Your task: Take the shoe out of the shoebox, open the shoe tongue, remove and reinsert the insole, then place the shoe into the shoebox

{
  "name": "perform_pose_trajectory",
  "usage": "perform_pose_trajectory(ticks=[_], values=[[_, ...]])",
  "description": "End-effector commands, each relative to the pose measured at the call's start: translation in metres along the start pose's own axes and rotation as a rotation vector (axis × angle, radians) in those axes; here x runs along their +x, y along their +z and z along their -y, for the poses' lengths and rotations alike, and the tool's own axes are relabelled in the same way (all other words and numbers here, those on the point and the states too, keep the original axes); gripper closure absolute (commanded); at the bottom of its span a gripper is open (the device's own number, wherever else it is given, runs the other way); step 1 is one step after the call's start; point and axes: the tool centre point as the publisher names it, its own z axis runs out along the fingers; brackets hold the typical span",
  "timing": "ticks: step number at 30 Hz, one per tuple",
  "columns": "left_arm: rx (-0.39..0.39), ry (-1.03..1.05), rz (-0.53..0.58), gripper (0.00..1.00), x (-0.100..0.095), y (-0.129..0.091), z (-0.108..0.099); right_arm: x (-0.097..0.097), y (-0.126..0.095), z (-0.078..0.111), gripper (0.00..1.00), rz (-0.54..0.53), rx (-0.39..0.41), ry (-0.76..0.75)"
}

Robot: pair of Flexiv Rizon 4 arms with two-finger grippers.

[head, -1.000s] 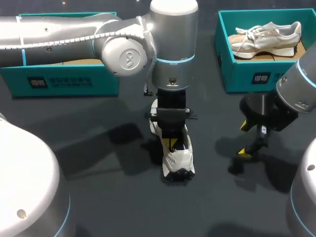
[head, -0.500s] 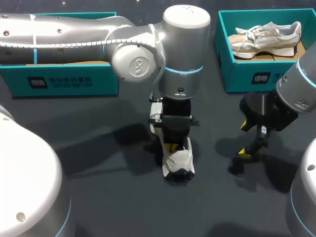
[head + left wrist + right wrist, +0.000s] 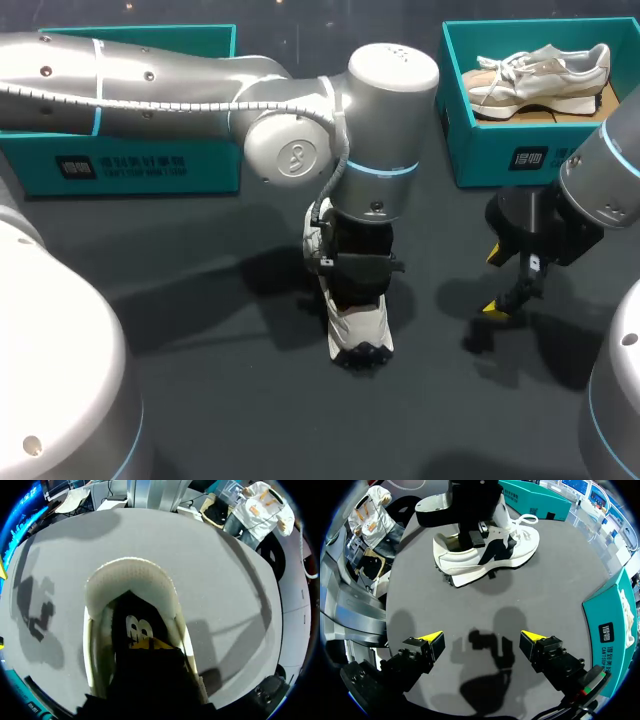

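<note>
A white and black shoe [image 3: 362, 326] stands on the dark table, heel toward the front edge. My left arm comes over from the left, and its gripper [image 3: 358, 280] points down into the shoe's opening. In the left wrist view the shut yellow tips [image 3: 150, 644] rest on the black insole [image 3: 136, 628], with the white heel collar [image 3: 130, 575] ahead. I cannot tell whether they pinch the insole. My right gripper [image 3: 503, 281] hangs open to the right of the shoe, holding nothing. In the right wrist view that gripper [image 3: 482, 640] faces the shoe [image 3: 470, 562] side on.
A teal shoebox [image 3: 500, 155] at the back right holds a second, beige shoe [image 3: 540, 75]. Another teal shoebox [image 3: 130, 165] stands at the back left, partly behind my left arm. The right box's wall [image 3: 615, 625] shows beside my right gripper.
My left arm has swung to the right and dropped, pushing its gripper deeper into the shoe until the yellow tips are hidden in the head view. The right arm has kept still.
</note>
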Motion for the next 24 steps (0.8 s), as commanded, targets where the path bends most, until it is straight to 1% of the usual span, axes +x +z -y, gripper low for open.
perform_pose_trajectory(ticks=[1,6,10,13,24], values=[[-0.005,0.009,0.026,1.00,-0.002,-0.005,-0.003,0.002,0.000,0.001,0.00,0.004,0.001,0.000],[-0.032,0.034,0.058,1.00,-0.001,-0.033,0.000,0.002,0.000,0.001,0.00,0.004,0.001,0.000],[-0.047,0.048,0.054,1.00,0.001,-0.040,0.001,0.002,0.000,0.001,0.00,0.004,0.001,0.000],[-0.052,0.052,0.037,1.00,0.004,-0.037,0.000,0.002,0.000,0.001,0.00,0.004,0.001,0.000],[-0.034,0.023,-0.022,1.00,0.008,-0.005,-0.006,0.002,0.000,0.001,0.00,0.004,0.001,0.000]])
